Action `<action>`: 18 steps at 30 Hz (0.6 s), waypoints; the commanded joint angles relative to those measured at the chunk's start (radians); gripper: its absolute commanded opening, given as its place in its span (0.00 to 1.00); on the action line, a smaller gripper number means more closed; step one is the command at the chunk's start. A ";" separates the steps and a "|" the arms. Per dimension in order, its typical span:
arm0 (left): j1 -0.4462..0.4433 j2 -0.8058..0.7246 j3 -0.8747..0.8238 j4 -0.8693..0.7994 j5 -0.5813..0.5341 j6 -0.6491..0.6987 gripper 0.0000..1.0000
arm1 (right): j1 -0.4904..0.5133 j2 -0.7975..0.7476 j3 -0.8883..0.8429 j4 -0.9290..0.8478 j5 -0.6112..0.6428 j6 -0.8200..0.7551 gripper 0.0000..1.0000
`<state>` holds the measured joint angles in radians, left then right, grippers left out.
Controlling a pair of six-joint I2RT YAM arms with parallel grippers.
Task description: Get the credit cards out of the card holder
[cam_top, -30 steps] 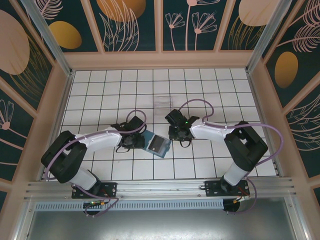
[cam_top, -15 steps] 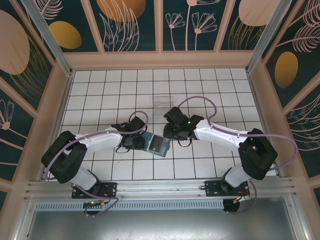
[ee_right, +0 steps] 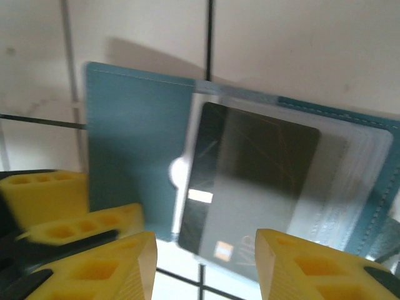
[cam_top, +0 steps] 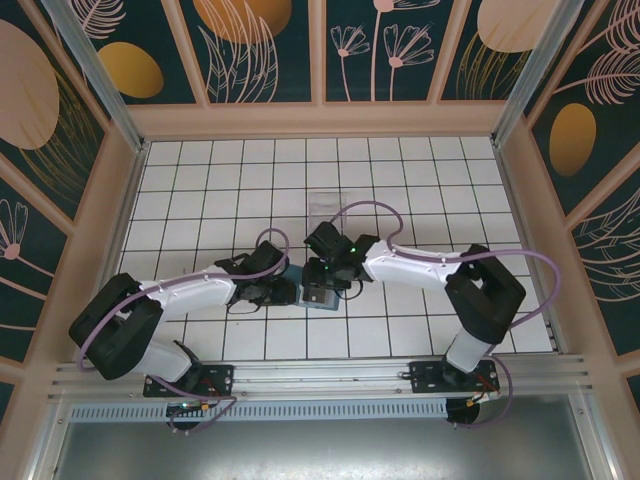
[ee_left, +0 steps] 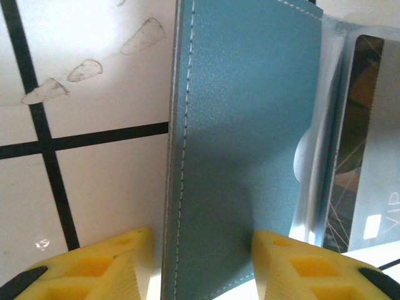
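The teal-blue card holder (cam_top: 320, 298) lies open and flat on the white tiles between both arms. A dark grey credit card (ee_right: 256, 181) sits in its clear inner pocket, and the card's edge (ee_left: 369, 187) also shows in the left wrist view. My left gripper (ee_left: 200, 269) is open and low over the holder's plain teal half (ee_left: 244, 125), one finger (ee_left: 94, 269) above the floor beside its edge. My right gripper (ee_right: 206, 269) is open just above the card's near end, holding nothing. From above, the right gripper (cam_top: 325, 272) covers part of the holder and the left gripper (cam_top: 283, 292) is at its left side.
A clear plastic tray (cam_top: 325, 205) stands two tiles behind the holder. The left gripper's yellow fingers (ee_right: 56, 200) are close at the left in the right wrist view. Wooden walls (cam_top: 120, 190) surround the tiled floor.
My right gripper has swung left from beside the card holder to above it, and its jaws have opened wider. My left gripper has edged right onto the holder's teal half.
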<state>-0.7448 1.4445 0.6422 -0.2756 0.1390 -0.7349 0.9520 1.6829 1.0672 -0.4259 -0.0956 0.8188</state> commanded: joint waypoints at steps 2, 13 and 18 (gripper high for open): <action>-0.029 0.010 -0.032 -0.038 0.134 -0.037 0.47 | 0.003 0.028 0.043 -0.140 0.146 0.008 0.46; -0.029 -0.023 0.041 -0.143 -0.007 -0.033 0.49 | -0.010 0.075 -0.009 -0.089 0.152 0.008 0.45; -0.027 -0.024 0.083 -0.192 -0.067 -0.025 0.49 | -0.012 0.083 -0.036 -0.071 0.161 0.008 0.39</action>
<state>-0.7670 1.4399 0.6868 -0.3950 0.1226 -0.7536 0.9478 1.7550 1.0557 -0.4999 0.0257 0.8185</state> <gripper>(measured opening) 0.488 0.395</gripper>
